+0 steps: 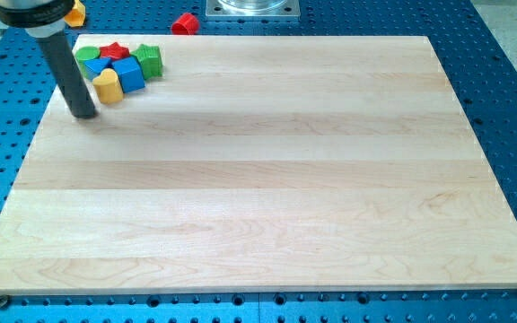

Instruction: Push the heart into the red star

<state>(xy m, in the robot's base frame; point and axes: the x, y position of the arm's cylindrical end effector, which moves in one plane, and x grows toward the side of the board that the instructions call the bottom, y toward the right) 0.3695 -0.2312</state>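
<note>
Wooden board (267, 179) on blue perforated table (510, 90), blocks bunched at the view's top-left corner.

At the top-left edge an orange block (77, 13) is half hidden behind the rod. My tip (83, 115), a bare rod with nothing to open or close, sits just left of the yellow heart (107, 86), which touches the blue cube (129, 74). The red star (113, 51) lies above, between a green block (87, 54) and another green block (149, 59). A red block (184, 23) sits off the board.

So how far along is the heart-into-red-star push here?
Nearly done, by the look of it: the yellow heart sits in the cluster at the view's top left, just below the red star, with blue blocks between. My tip stands just left of the heart. Whether heart and star touch, I cannot tell.
</note>
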